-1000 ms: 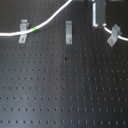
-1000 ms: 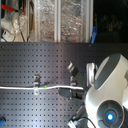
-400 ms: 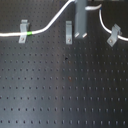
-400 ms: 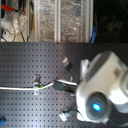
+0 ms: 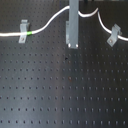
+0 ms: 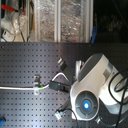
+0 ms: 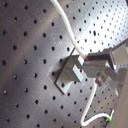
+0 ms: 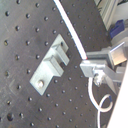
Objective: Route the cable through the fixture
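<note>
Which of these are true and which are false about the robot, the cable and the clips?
1. The cable is white. True.
2. The board is red. False: it is black, with rows of small holes.
3. The cable has a green band near the clip on the first exterior view's left. True.
4. The gripper holds nothing. False: in both wrist views its fingers are shut on the cable.
5. The cable already sits inside the middle clip. False: in the second wrist view it runs beside that clip.
</note>
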### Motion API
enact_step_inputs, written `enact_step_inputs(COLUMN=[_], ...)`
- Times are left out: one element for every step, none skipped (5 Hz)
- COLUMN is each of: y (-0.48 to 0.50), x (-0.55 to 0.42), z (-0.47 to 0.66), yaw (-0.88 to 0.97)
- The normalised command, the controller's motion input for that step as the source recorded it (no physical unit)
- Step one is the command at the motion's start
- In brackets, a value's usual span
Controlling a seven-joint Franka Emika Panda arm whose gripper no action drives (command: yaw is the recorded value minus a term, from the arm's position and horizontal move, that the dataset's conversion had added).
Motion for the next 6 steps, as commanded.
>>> enact_step_inputs(y=[0.024, 0.071, 0.219, 0.000, 0.196, 0.197], x=[-0.259, 0.004, -0.122, 0.000, -0.122, -0.138], z=[0.14, 0.03, 0.39, 0.02, 0.10, 0.15], yaw=[0.00, 0.00, -0.03, 0.00, -0.14, -0.24])
